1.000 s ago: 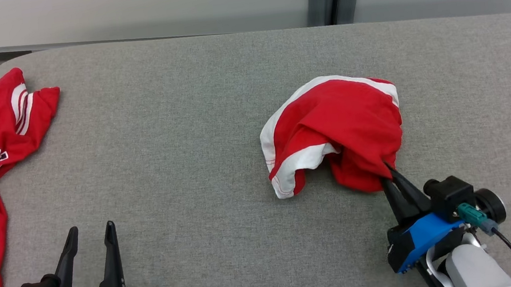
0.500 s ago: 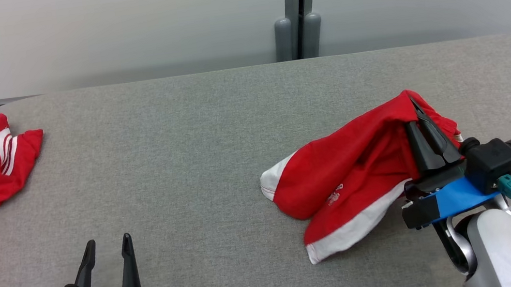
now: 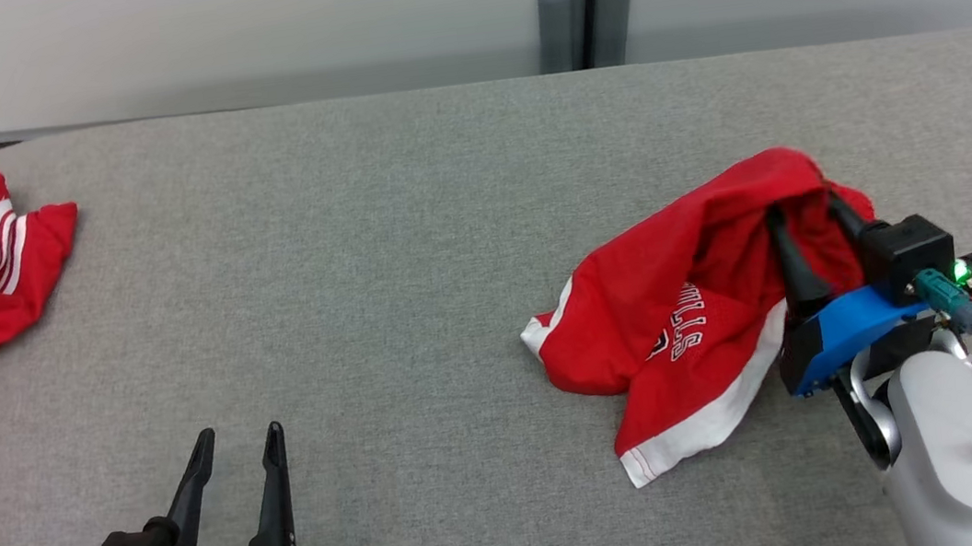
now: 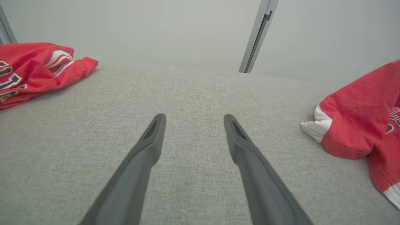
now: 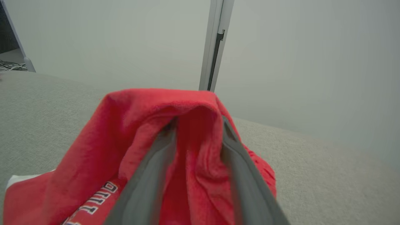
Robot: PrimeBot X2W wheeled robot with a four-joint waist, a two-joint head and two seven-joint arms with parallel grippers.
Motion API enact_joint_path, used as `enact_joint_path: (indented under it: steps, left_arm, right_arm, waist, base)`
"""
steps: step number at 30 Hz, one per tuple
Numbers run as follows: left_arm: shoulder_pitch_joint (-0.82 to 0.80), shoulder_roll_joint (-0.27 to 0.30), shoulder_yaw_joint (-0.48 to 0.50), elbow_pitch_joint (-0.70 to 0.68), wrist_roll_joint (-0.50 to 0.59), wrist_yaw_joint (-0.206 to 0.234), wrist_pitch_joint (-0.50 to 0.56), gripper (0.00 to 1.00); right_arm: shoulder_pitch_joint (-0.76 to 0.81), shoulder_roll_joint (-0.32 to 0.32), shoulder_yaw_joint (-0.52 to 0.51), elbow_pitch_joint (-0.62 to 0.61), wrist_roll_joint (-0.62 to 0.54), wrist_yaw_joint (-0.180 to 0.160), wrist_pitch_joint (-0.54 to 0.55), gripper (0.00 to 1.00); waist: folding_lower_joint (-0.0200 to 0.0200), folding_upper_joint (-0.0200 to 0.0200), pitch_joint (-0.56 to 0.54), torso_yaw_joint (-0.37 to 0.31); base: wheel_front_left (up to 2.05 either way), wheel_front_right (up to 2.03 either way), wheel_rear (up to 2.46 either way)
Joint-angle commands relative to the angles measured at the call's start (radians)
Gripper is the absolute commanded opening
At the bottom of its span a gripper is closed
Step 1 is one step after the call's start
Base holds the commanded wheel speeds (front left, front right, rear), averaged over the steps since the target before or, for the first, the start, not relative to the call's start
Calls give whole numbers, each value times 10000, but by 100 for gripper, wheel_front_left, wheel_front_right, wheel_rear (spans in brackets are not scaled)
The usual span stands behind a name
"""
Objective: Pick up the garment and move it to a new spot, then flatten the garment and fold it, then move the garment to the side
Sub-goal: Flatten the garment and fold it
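Loosely rumpled, tent-shaped red garment (image 3: 664, 288).

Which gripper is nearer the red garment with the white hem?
Right. The right gripper is draped by the garment; the left gripper sits apart, to its left.

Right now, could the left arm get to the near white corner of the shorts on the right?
Probably yes. The left gripper stands open, and bare grey table lies between it and the white corner of the shorts. The right gripper sits under their far side, off that path.
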Motion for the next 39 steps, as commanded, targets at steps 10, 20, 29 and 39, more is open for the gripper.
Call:
enact_joint_path:
  steps: [10,20,29,39]
  left_arm:
    - [-78,328,-428,-431,-319,14,-28,100]
    - [-41,464,-749,-810,-251,14,-28,100]
    - [-206,712,-1200,-929,-413,14,-26,100]
    - [-307,791,-1253,-777,-591,14,-26,100]
  right_arm:
    - [605,-37,-384,-653,593,1,-259,100]
    - [2657,-26,522,-1822,1707,3,-265,100]
    - [2343,-31,918,-1251,1590,1,-266,100]
    - [2296,-23,988,-1488,1556,3,-265,100]
  waist:
    - [-1,0,312,-390]
    - [-1,0,475,-1469]
    - [-1,0,765,-1029]
    - [-1,0,859,-543]
  base:
    - [0,0,0]
    - [0,0,0]
    - [0,0,0]
    - [0,0,0]
